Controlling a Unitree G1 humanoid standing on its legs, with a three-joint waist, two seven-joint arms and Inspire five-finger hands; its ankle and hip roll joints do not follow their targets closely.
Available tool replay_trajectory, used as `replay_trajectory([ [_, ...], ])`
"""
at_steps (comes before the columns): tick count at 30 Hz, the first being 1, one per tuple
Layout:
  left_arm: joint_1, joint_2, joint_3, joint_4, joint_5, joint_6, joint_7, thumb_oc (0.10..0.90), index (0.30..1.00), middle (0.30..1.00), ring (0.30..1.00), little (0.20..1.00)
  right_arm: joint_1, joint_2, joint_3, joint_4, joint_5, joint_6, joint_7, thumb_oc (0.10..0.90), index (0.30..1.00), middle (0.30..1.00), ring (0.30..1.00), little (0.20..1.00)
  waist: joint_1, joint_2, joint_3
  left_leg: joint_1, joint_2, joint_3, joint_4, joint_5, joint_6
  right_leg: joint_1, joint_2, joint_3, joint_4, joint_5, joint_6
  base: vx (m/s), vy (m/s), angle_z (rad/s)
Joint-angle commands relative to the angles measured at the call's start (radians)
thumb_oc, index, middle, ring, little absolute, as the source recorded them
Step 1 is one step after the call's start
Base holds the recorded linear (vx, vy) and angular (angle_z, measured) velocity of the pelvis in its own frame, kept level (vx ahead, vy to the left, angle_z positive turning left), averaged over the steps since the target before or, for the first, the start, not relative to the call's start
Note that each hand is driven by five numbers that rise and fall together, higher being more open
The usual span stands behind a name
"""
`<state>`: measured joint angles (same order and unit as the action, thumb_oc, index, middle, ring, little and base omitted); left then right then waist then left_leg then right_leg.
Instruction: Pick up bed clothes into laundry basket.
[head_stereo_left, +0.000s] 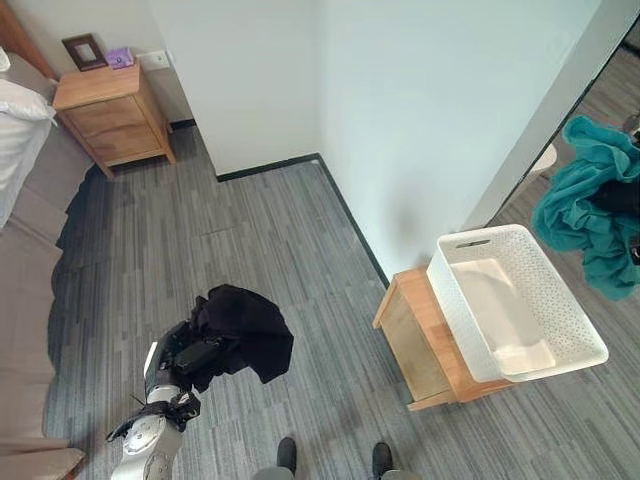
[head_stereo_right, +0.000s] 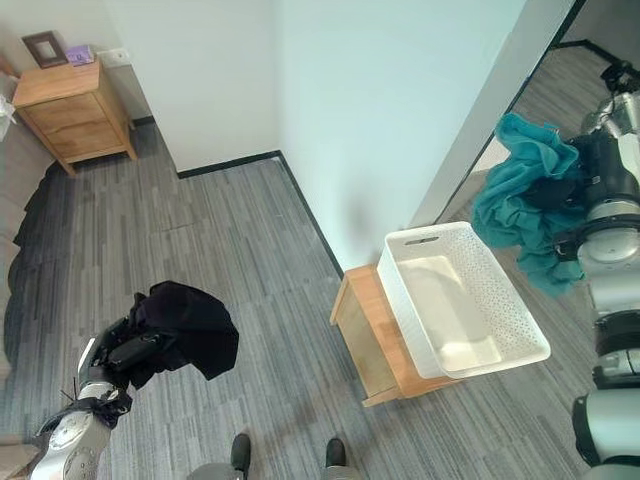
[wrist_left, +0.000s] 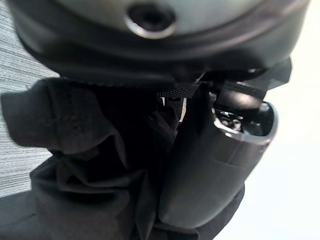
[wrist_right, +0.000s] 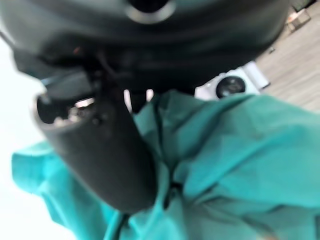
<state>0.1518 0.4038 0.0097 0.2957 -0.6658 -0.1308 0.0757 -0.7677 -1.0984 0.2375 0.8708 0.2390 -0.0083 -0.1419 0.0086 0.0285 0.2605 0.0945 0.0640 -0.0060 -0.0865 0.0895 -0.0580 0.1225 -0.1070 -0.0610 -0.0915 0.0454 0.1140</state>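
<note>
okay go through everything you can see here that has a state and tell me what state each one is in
Left hand: shut on the black garment, held above the floor.
Right hand: shut on the teal garment, held up beside the basket.
Laundry basket: upright on the low wooden stand, no clothes inside.
Nightstand: drawers closed.
</note>
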Motion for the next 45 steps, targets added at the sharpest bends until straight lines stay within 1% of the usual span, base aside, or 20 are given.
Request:
replay_trajectory([
  [1, -0.064, 0.101, 0.056, -0.157, -0.005, -0.105, 0.009, 0.400, 0.300, 0.300, 0.300, 0.300, -0.240, -0.028, 0.068, 0.043, -0.002, -0.048, -0.096, 0.400, 0.300, 0.300, 0.300, 0.300, 0.022, -0.044, -0.047, -0.011, 0.038, -0.008, 0.013, 0.000, -0.070, -0.046, 0.008, -0.020, 0.045, -0.057, -0.015, -0.02, -0.015, 0.04],
  [6, -0.065, 0.090, 0.041, -0.173, 0.001, -0.105, 0.007, 0.400, 0.300, 0.300, 0.300, 0.300, -0.202, 0.004, 0.054, 0.079, -0.017, -0.037, -0.094, 0.400, 0.300, 0.300, 0.300, 0.300, 0.018, -0.020, -0.019, -0.033, 0.035, -0.015, 0.017, 0.004, -0.073, -0.068, 0.006, -0.029, 0.061, -0.064, -0.021, -0.01, -0.013, 0.07],
  [7, -0.065, 0.090, 0.040, -0.173, 0.001, -0.105, 0.007, 0.400, 0.300, 0.300, 0.300, 0.300, -0.201, 0.004, 0.054, 0.078, -0.017, -0.037, -0.094, 0.400, 0.300, 0.300, 0.300, 0.300, 0.018, -0.020, -0.019, -0.033, 0.035, -0.016, 0.018, 0.004, -0.073, -0.068, 0.005, -0.029, 0.061, -0.064, -0.021, 0.00, 0.000, 0.00],
  [8, -0.070, 0.086, 0.032, -0.179, 0.008, -0.110, 0.010, 0.400, 0.300, 0.300, 0.300, 0.300, -0.181, 0.026, 0.036, 0.097, -0.016, -0.042, -0.105, 0.400, 0.300, 0.300, 0.300, 0.300, 0.019, -0.009, -0.009, -0.042, 0.030, -0.019, 0.022, 0.006, -0.072, -0.073, 0.001, -0.029, 0.063, -0.065, -0.020, 0.00, 0.000, 0.00],
  [11, -0.087, 0.078, 0.031, -0.194, -0.014, -0.123, 0.022, 0.400, 0.300, 0.300, 0.300, 0.300, -0.148, 0.045, 0.012, 0.100, -0.017, -0.050, -0.129, 0.400, 0.300, 0.300, 0.300, 0.300, 0.023, 0.006, 0.002, -0.052, 0.024, -0.024, 0.021, 0.008, -0.072, -0.083, -0.005, -0.037, 0.068, -0.068, -0.018, 0.00, 0.000, 0.00],
  [18, -0.112, 0.057, -0.017, -0.200, 0.000, -0.119, 0.034, 0.400, 0.300, 0.300, 0.300, 0.300, -0.114, 0.105, -0.027, 0.186, 0.047, -0.050, -0.138, 0.400, 0.300, 0.300, 0.300, 0.300, 0.026, 0.029, 0.025, -0.070, 0.017, -0.026, 0.017, 0.013, -0.072, -0.107, -0.009, -0.035, 0.077, -0.072, -0.024, 0.01, 0.008, 0.05],
  [22, -0.119, 0.059, -0.020, -0.202, -0.002, -0.120, 0.034, 0.400, 0.300, 0.300, 0.300, 0.300, -0.100, 0.129, -0.024, 0.228, 0.039, -0.045, -0.132, 0.400, 0.300, 0.300, 0.300, 0.300, 0.027, 0.044, 0.035, -0.082, 0.013, -0.027, 0.017, 0.015, -0.072, -0.119, -0.013, -0.032, 0.077, -0.070, -0.024, 0.00, 0.003, 0.05],
  [23, -0.116, 0.059, -0.015, -0.202, -0.006, -0.122, 0.030, 0.400, 0.300, 0.300, 0.300, 0.300, -0.091, 0.131, -0.019, 0.248, 0.025, -0.039, -0.120, 0.582, 0.573, 0.573, 0.573, 0.573, 0.029, 0.056, 0.039, -0.086, 0.009, -0.027, 0.016, 0.017, -0.073, -0.125, -0.017, -0.030, 0.076, -0.071, -0.024, 0.00, 0.000, 0.00],
  [24, -0.116, 0.059, -0.015, -0.202, -0.006, -0.122, 0.030, 0.400, 0.300, 0.300, 0.300, 0.300, -0.091, 0.131, -0.019, 0.248, 0.025, -0.039, -0.120, 0.800, 0.900, 0.900, 0.900, 0.900, 0.029, 0.056, 0.039, -0.086, 0.009, -0.027, 0.015, 0.017, -0.073, -0.125, -0.017, -0.030, 0.076, -0.071, -0.024, 0.00, 0.000, 0.00],
  [26, -0.110, 0.059, 0.005, -0.192, -0.016, -0.130, 0.026, 0.400, 0.300, 0.300, 0.300, 0.300, -0.085, 0.099, -0.011, 0.253, 0.031, -0.038, -0.084, 0.800, 0.900, 0.900, 0.900, 0.900, 0.025, 0.068, 0.042, -0.089, 0.005, -0.025, 0.013, 0.019, -0.076, -0.129, -0.023, -0.030, 0.072, -0.071, -0.022, 0.00, 0.000, 0.00],
  [28, -0.107, 0.057, 0.006, -0.186, -0.018, -0.132, 0.025, 0.400, 0.300, 0.300, 0.300, 0.300, -0.084, 0.087, -0.014, 0.244, 0.038, -0.041, -0.084, 0.800, 0.900, 0.900, 0.900, 0.900, 0.023, 0.069, 0.039, -0.088, 0.004, -0.024, 0.012, 0.019, -0.076, -0.126, -0.024, -0.030, 0.069, -0.071, -0.022, 0.02, -0.003, -0.01],
  [32, -0.110, 0.059, 0.011, -0.174, -0.019, -0.136, 0.026, 0.400, 0.300, 0.300, 0.300, 0.300, -0.086, 0.020, -0.038, 0.156, 0.067, -0.065, -0.095, 0.800, 0.900, 0.900, 0.900, 0.900, 0.006, 0.068, 0.028, -0.075, 0.004, -0.025, 0.012, 0.015, -0.078, -0.109, -0.024, -0.029, 0.062, -0.077, -0.024, 0.06, -0.008, 0.01],
  [33, -0.116, 0.059, 0.009, -0.171, -0.018, -0.137, 0.025, 0.400, 0.300, 0.300, 0.300, 0.300, -0.080, -0.018, -0.051, 0.082, 0.071, -0.078, -0.105, 0.800, 0.900, 0.900, 0.900, 0.900, -0.005, 0.061, 0.020, -0.066, 0.006, -0.024, 0.011, 0.010, -0.078, -0.098, -0.022, -0.029, 0.059, -0.081, -0.024, 0.05, -0.015, 0.04],
  [34, -0.117, 0.059, 0.008, -0.171, -0.018, -0.137, 0.025, 0.400, 0.300, 0.300, 0.300, 0.300, -0.075, -0.019, -0.056, 0.079, 0.071, -0.077, -0.106, 0.800, 0.900, 0.900, 0.900, 0.900, -0.004, 0.061, 0.022, -0.065, 0.006, -0.025, 0.011, 0.010, -0.078, -0.096, -0.022, -0.030, 0.058, -0.081, -0.024, 0.07, -0.016, 0.03],
  [35, -0.123, 0.062, 0.010, -0.169, -0.016, -0.138, 0.025, 0.400, 0.300, 0.300, 0.300, 0.300, -0.076, -0.058, -0.069, 0.031, 0.075, -0.091, -0.114, 0.800, 0.900, 0.900, 0.900, 0.900, -0.014, 0.050, 0.013, -0.055, 0.007, -0.021, 0.010, 0.004, -0.077, -0.084, -0.021, -0.029, 0.054, -0.083, -0.024, 0.03, -0.004, 0.02],
  [36, -0.124, 0.062, 0.009, -0.169, -0.016, -0.138, 0.025, 0.400, 0.300, 0.300, 0.300, 0.300, -0.073, -0.059, -0.072, 0.030, 0.074, -0.090, -0.114, 0.800, 0.900, 0.900, 0.900, 0.900, -0.013, 0.050, 0.015, -0.053, 0.007, -0.022, 0.010, 0.003, -0.077, -0.082, -0.021, -0.029, 0.053, -0.083, -0.024, 0.06, -0.010, 0.06],
  [37, -0.133, 0.069, 0.014, -0.165, -0.006, -0.137, 0.026, 0.400, 0.300, 0.300, 0.300, 0.300, -0.062, -0.100, -0.082, -0.026, 0.070, -0.104, -0.113, 0.800, 0.900, 0.900, 0.900, 0.900, -0.024, 0.037, 0.006, -0.042, 0.007, -0.016, 0.008, -0.003, -0.076, -0.072, -0.019, -0.026, 0.048, -0.083, -0.023, 0.03, -0.005, 0.07],
  [38, -0.133, 0.069, 0.013, -0.164, -0.006, -0.137, 0.026, 0.400, 0.300, 0.300, 0.300, 0.300, -0.059, -0.100, -0.085, -0.027, 0.070, -0.103, -0.113, 0.800, 0.900, 0.900, 0.900, 0.900, -0.023, 0.037, 0.007, -0.041, 0.007, -0.016, 0.008, -0.004, -0.076, -0.071, -0.019, -0.026, 0.048, -0.083, -0.023, 0.04, 0.000, 0.08],
  [40, -0.139, 0.088, 0.037, -0.155, 0.008, -0.138, 0.024, 0.400, 0.300, 0.300, 0.300, 0.300, -0.029, -0.166, -0.111, -0.112, 0.049, -0.115, -0.112, 0.800, 0.900, 0.900, 0.900, 0.900, -0.039, 0.020, -0.006, -0.024, 0.009, -0.006, 0.005, -0.017, -0.072, -0.062, -0.019, -0.020, 0.042, -0.078, -0.018, 0.01, 0.014, -0.03],
  [45, -0.164, 0.133, 0.077, -0.147, 0.017, -0.147, 0.027, 0.400, 0.300, 0.300, 0.300, 0.300, 0.050, -0.213, -0.205, -0.246, 0.069, -0.143, -0.111, 0.800, 0.900, 0.900, 0.900, 0.900, -0.061, -0.003, -0.030, -0.005, 0.006, 0.023, 0.001, -0.030, -0.056, -0.065, -0.024, 0.003, 0.043, -0.058, -0.005, -0.01, 0.044, -0.13],
])
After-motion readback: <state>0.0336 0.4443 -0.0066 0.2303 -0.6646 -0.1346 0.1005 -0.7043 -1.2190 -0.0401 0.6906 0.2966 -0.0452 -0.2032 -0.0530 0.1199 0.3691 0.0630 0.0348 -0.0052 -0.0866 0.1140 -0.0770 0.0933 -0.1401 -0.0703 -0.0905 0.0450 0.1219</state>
